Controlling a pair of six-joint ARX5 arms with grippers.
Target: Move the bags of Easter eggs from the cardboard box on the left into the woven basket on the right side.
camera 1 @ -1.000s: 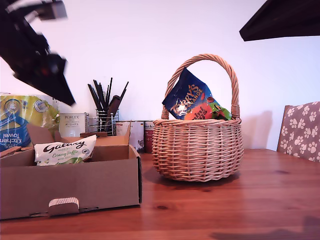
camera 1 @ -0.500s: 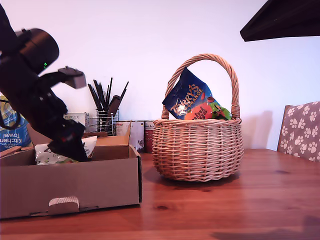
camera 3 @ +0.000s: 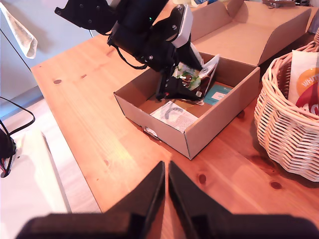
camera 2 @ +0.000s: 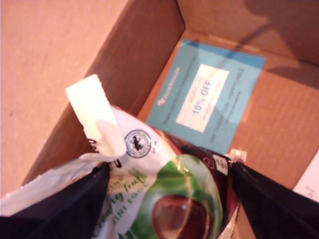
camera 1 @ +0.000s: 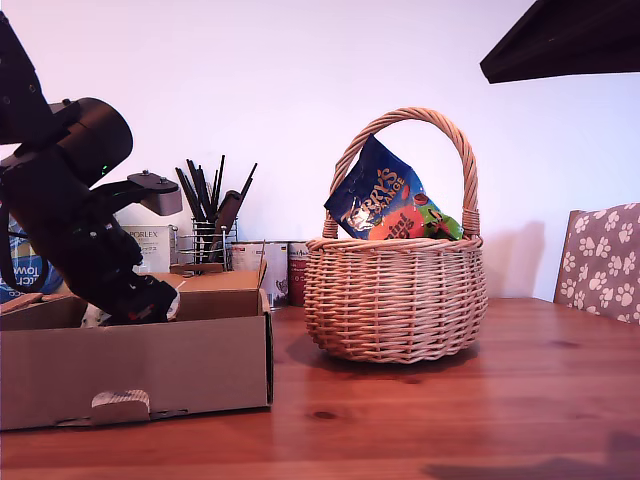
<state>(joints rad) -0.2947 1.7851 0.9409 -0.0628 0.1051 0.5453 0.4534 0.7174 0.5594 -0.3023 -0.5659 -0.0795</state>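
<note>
- First gripper point(camera 1: 140, 300): down inside the cardboard box point(camera 1: 140, 370) at the exterior view's left; jaws closed on the Galaxy bag point(camera 2: 149, 199), one finger each side of the pouch (first wrist view).
- Galaxy bag: inside the box, low between the walls; whether it is off the floor can't be told.
- Box floor also carries a blue voucher card point(camera 2: 209, 99) and a white leaflet point(camera 3: 174, 115), both lying loose near the bag.
- Second gripper point(camera 3: 166, 194): fingers pressed together w/ nothing between, hanging over bare table point(camera 3: 99, 134) in front of the box, well apart from it.
- Woven basket point(camera 1: 395, 300): at the exterior view's right, already holding a blue Terry's bag point(camera 1: 375, 195) propped against the arched handle point(camera 1: 405, 120).
- Risk 1: grip looks to sit across the bag's full body, but the glossy pouch may slide out during the lift.
- Risk 2: arm sits close to the box wall; dragging on it could shift or tip the light box.
- Risk 3: handle arch narrows the basket mouth; bag could snag there or knock the Terry's bag out.
</note>
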